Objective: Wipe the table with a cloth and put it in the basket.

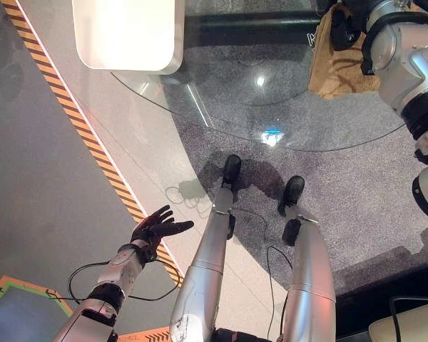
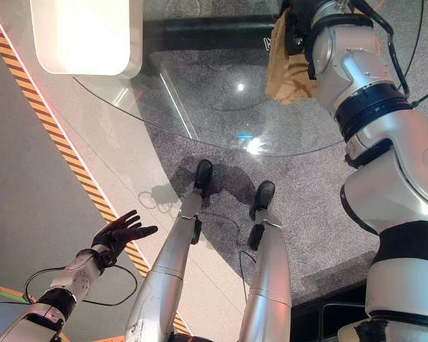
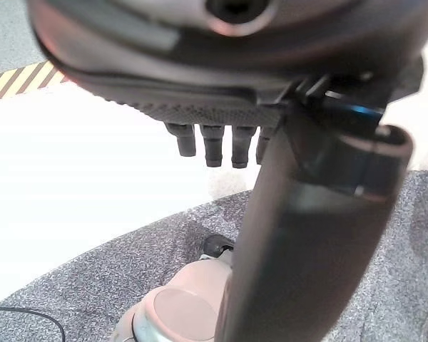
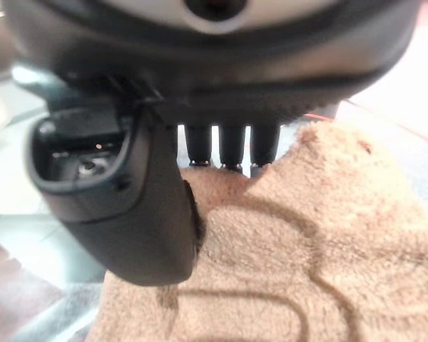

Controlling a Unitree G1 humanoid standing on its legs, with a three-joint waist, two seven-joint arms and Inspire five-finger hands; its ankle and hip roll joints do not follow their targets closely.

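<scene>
My right hand (image 4: 128, 206) has its fingers (image 4: 232, 146) pressed down into the tan cloth (image 4: 299, 263), thumb open against the pile, so I read it as resting on the cloth. From the head cameras that hand (image 2: 297, 32) sits at the far right part of the glass table (image 1: 221, 100), with the cloth (image 1: 339, 71) spread flat under it on the glass. The cloth is roughly rectangular there, its long axis running from the far edge toward the near edge of the table, the near end hanging closest to the curved rim. A white rounded block (image 1: 128, 32) rests at the table's far left edge, well apart from the cloth. My left hand (image 1: 155, 228) hovers at about table height beside a yellow-and-black striped line (image 1: 78, 121), fingers straight and spread, holding nothing.
</scene>
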